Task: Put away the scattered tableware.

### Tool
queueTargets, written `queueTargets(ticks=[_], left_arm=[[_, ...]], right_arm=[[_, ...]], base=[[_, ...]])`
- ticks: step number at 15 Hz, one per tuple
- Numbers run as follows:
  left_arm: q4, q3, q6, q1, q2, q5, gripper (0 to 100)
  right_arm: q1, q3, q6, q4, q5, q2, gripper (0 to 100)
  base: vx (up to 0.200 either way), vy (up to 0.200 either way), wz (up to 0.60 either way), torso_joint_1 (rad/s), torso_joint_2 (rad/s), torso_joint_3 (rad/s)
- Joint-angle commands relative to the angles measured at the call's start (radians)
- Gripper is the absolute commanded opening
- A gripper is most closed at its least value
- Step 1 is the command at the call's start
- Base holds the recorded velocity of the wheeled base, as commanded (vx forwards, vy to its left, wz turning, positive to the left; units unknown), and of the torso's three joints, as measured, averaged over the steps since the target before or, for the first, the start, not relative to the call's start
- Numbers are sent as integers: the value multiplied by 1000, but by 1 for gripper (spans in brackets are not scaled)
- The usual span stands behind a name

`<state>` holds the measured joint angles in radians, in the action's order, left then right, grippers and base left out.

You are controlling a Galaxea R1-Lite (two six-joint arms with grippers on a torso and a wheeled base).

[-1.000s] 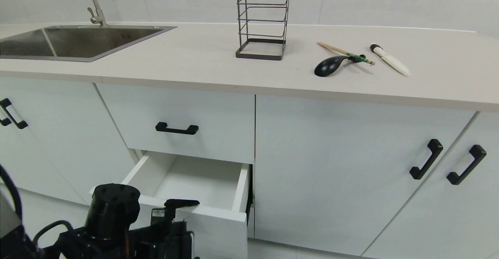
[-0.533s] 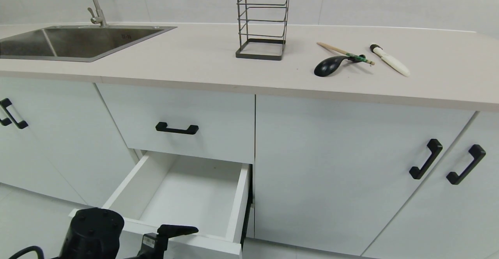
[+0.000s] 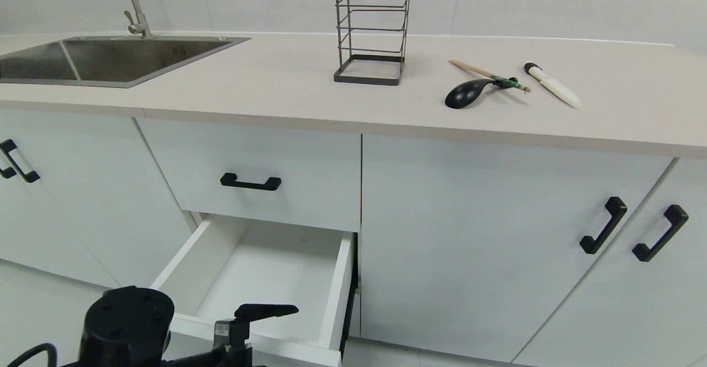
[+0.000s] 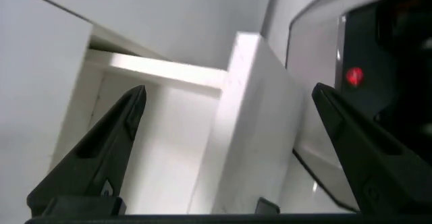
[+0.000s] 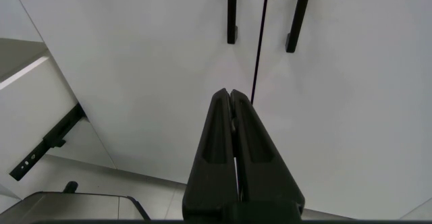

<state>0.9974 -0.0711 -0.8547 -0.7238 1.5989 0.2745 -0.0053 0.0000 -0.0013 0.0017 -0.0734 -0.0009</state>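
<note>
On the countertop point(image 3: 287, 88) at the right lie a black spoon point(image 3: 467, 93), a pair of wooden chopsticks point(image 3: 488, 74) resting across its handle, and a white knife point(image 3: 553, 85) with a black end. The lower drawer point(image 3: 338, 284) stands pulled out, white and bare inside. Low at the drawer's front edge, my left gripper point(image 3: 248, 328) point(image 4: 228, 92) is open, with the drawer front point(image 4: 250, 136) between its spread fingers. Down by the floor, my right gripper point(image 5: 231, 94) is shut on nothing and faces the white cabinet doors point(image 5: 155, 69).
A tall wire rack point(image 3: 371, 24) stands at the back of the counter, with a steel sink point(image 3: 110, 60) and tap to its left. The upper drawer point(image 3: 251, 182) is closed. Black handles point(image 3: 603, 226) stick out from the doors at the right.
The lower drawer has slid further out since a second ago. My left gripper drew back with it, then shifted slightly right. The tableware has not moved.
</note>
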Motion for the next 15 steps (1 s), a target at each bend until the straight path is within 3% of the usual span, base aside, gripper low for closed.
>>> queueTargets(ticks=[1,4,5,6,7,8,11,15], left_arm=[[-2,-39,66,-8,-85,-21,100],[-16,-67,178,-5,-128,-130,100],[-16,-70,184,-5,-128,-135,100],[-23,-116,299,17,-116,-193,100],[-23,-136,379,49,-106,-238,100],[-25,-150,427,72,-102,-256,100],[-85,-207,496,156,-106,-248,100],[-105,-151,612,264,-157,-179,100]], right_arm=[[-1,0,0,0,0,1,0],[-1,0,0,0,0,1,0],[-1,0,0,0,0,1,0],[-1,0,0,0,0,1,0],[1,0,0,0,0,1,0],[1,0,0,0,0,1,0],[1,0,0,0,0,1,0],[-1,0,0,0,0,1,0]], base=[[0,0,0,0,0,0],[0,0,0,0,0,0],[0,0,0,0,0,0],[0,0,0,0,0,0],[0,0,0,0,0,0],[0,0,0,0,0,0],[0,0,0,0,0,0],[0,0,0,0,0,0]])
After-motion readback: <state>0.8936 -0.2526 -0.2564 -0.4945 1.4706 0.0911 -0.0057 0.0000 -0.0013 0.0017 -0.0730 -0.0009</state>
